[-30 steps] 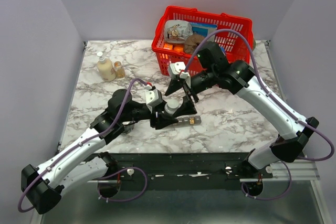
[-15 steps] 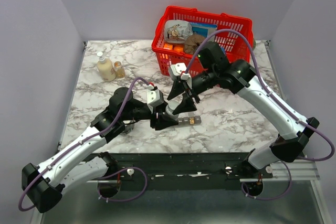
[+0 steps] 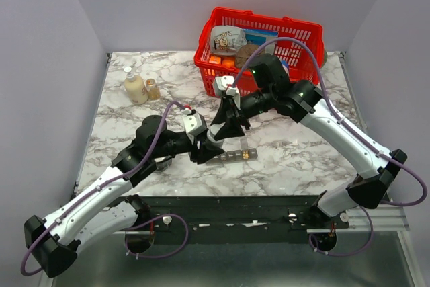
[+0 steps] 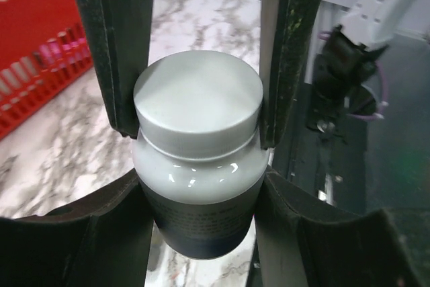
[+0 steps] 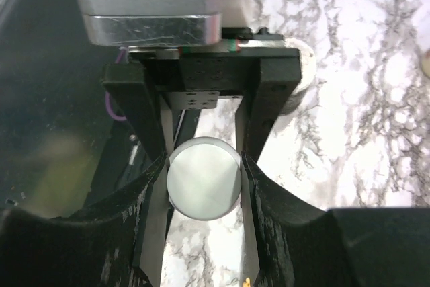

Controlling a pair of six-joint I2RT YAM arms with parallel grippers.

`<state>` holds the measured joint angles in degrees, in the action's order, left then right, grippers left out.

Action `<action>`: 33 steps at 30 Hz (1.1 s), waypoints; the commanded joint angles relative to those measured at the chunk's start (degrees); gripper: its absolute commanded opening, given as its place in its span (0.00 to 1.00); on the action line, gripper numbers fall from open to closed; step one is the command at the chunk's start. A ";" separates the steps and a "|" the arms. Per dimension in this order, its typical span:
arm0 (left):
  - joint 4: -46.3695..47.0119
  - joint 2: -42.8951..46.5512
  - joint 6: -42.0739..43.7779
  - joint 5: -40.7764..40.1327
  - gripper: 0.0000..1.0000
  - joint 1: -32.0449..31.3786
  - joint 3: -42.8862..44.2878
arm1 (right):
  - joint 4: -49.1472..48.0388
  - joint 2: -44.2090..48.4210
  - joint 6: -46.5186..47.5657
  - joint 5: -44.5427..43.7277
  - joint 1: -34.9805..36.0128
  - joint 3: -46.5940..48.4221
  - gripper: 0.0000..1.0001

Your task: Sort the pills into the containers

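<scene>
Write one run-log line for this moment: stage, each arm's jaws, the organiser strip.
stage: uncapping, cap on | left jaws: shut on pill bottle | right jaws: shut on white cap | organiser strip: flat beside bottle

Counted: one red basket (image 3: 269, 18); two small bottles (image 3: 135, 87) (image 3: 152, 89) standing on counter (image 3: 302, 149); one white-capped pill bottle (image 4: 196, 159); one compartment strip (image 3: 235, 156). Basket contents were too jumbled to count.
</scene>
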<state>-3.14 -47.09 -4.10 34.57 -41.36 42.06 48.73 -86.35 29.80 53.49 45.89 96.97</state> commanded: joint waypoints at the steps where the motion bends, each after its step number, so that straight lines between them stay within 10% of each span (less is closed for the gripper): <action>1: 15.42 3.76 1.55 -17.32 0.00 -0.03 0.30 | -7.48 -0.23 -13.44 -10.32 0.43 -5.38 0.25; 11: 23.09 -2.47 6.29 -40.37 0.00 -5.83 -1.11 | -18.23 -2.33 -33.31 -23.09 -0.45 -8.73 0.10; 13: 22.91 -3.00 6.73 -38.71 0.00 -5.83 -1.63 | -18.49 -2.51 -33.58 -20.81 -0.45 -8.90 0.18; 19: 17.12 -1.87 6.21 -26.06 0.00 -4.61 -3.39 | -18.68 -0.06 -30.86 -8.25 -4.13 -4.26 0.96; 28: 8.59 2.44 4.36 -9.62 0.00 -2.49 -4.89 | -14.03 5.05 -20.32 4.67 -6.95 -2.04 1.00; 33: 7.53 2.44 1.38 -0.83 0.00 -1.26 -3.31 | -3.40 6.28 1.09 16.61 -6.78 -2.92 1.00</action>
<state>5.61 -45.34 -0.34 22.52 -43.51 37.58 34.26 -81.17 12.23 57.01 38.65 93.91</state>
